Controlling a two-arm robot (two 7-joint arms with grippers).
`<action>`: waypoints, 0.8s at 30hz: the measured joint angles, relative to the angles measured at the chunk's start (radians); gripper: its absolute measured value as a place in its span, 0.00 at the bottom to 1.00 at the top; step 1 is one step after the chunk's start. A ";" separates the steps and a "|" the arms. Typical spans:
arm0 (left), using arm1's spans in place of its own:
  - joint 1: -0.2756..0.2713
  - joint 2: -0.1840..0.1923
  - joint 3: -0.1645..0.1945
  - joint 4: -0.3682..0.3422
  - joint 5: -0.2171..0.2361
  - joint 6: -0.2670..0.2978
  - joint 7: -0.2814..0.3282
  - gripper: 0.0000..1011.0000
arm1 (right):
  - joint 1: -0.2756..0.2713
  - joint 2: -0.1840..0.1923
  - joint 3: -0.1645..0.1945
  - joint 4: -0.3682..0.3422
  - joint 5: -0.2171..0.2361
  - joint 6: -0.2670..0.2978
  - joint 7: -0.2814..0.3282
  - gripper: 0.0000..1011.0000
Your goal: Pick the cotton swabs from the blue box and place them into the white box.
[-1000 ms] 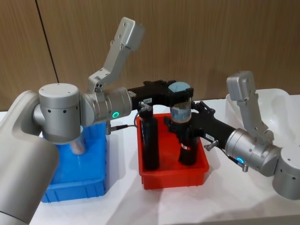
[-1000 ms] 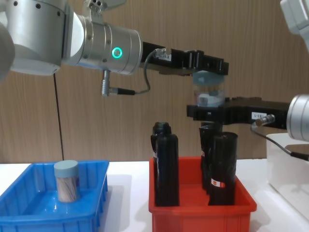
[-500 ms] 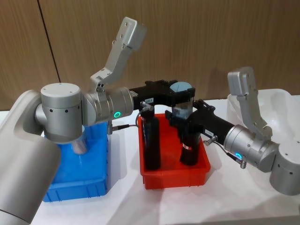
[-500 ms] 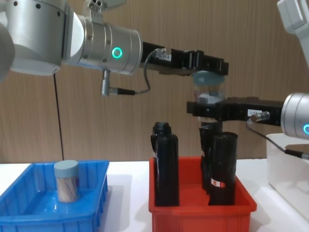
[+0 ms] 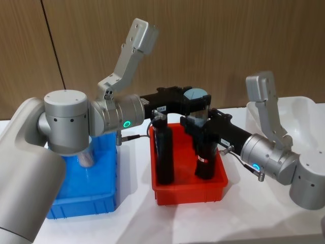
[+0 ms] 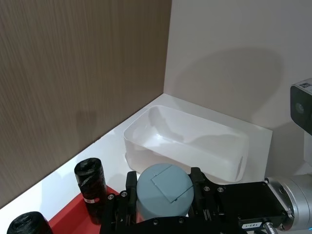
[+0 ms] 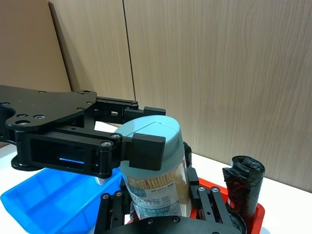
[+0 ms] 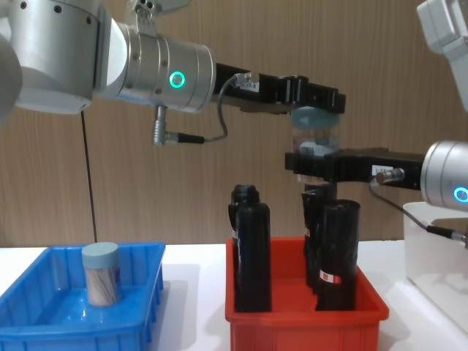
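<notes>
Left hand: reaches in level from the left; clamped on the lid of a swab jar, held upright in the air
Right hand: comes in level from the right, set around the jar's lower body just under the left hand; whether it grips, I cannot tell
Below: red bin of upright black rolls, straight under the jar
Blue box: on the bench at left, well apart; another jar stands in it
White box: at right, beyond the red bin

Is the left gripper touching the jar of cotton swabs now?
Touching. In the right wrist view, the left gripper presses a finger flat against the cotton swabs jar, at its lid.
</notes>
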 joint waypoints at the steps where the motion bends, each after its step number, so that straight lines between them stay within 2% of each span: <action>1: 0.000 0.000 0.000 0.000 0.000 0.000 0.000 0.66 | 0.001 0.000 0.000 0.000 0.001 0.000 -0.001 0.65; 8: 0.000 0.000 0.000 0.000 0.000 0.000 0.000 0.66 | 0.001 0.000 -0.001 0.000 0.004 0.000 -0.007 0.65; 19: 0.000 0.000 0.000 0.000 -0.001 0.001 -0.001 0.96 | 0.000 0.003 -0.002 -0.005 0.006 -0.001 -0.018 0.65; 24: 0.000 0.000 0.000 0.000 -0.001 0.000 -0.001 0.99 | -0.001 0.004 -0.002 -0.007 0.008 -0.002 -0.020 0.65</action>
